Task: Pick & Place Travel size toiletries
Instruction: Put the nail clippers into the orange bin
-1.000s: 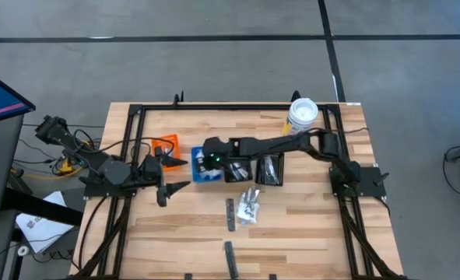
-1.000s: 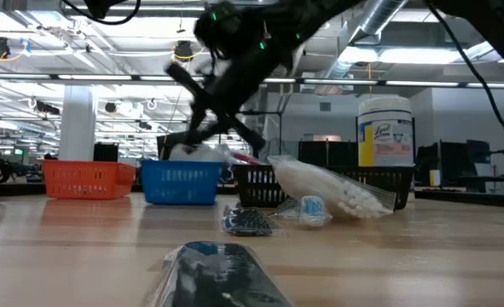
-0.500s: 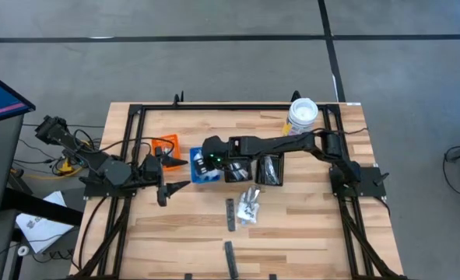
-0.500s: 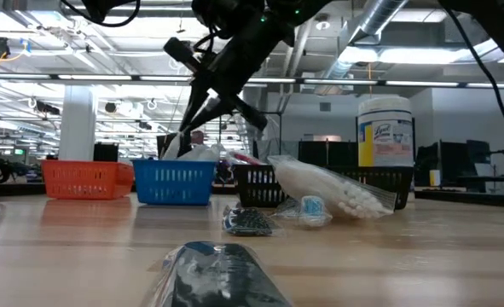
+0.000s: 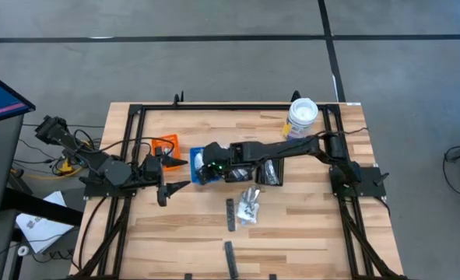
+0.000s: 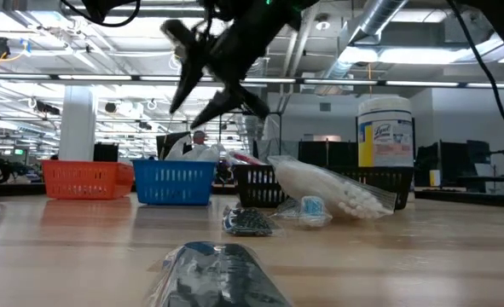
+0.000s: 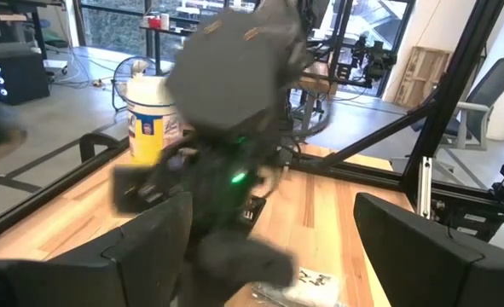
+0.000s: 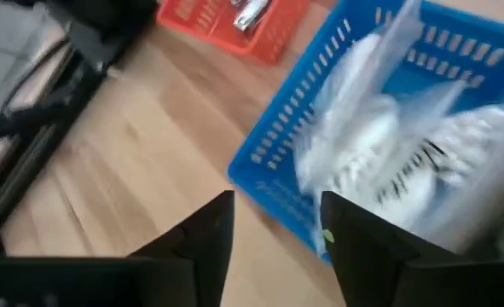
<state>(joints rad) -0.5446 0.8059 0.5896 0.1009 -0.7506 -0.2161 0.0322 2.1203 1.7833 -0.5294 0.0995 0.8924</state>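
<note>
My right gripper point(image 6: 202, 75) hangs open above the blue bin point(image 6: 175, 182), with nothing between its fingers; in the right wrist view the gripper point(image 8: 273, 228) looks down on that bin. White crinkly packets point(image 8: 388, 158) lie piled in the blue bin point(image 5: 205, 173). The orange bin point(image 8: 234, 26) beside it holds a silvery item. More toiletries lie loose on the table: a clear-wrapped cluster point(image 5: 249, 207) and two dark pieces point(image 5: 230, 215), point(image 5: 230, 258). My left gripper point(image 5: 178, 174) waits open at the table's left, near the orange bin.
Black bins point(image 5: 254, 169) stand to the right of the blue bin. A white tub with a blue label point(image 5: 301, 115) stands at the far right. A black frame point(image 5: 136, 117) runs round the tabletop. Bare wood lies toward the near edge.
My right gripper has opened and risen from the blue bin's rim. The white packet it held low over the bin now lies in the bin with the others.
</note>
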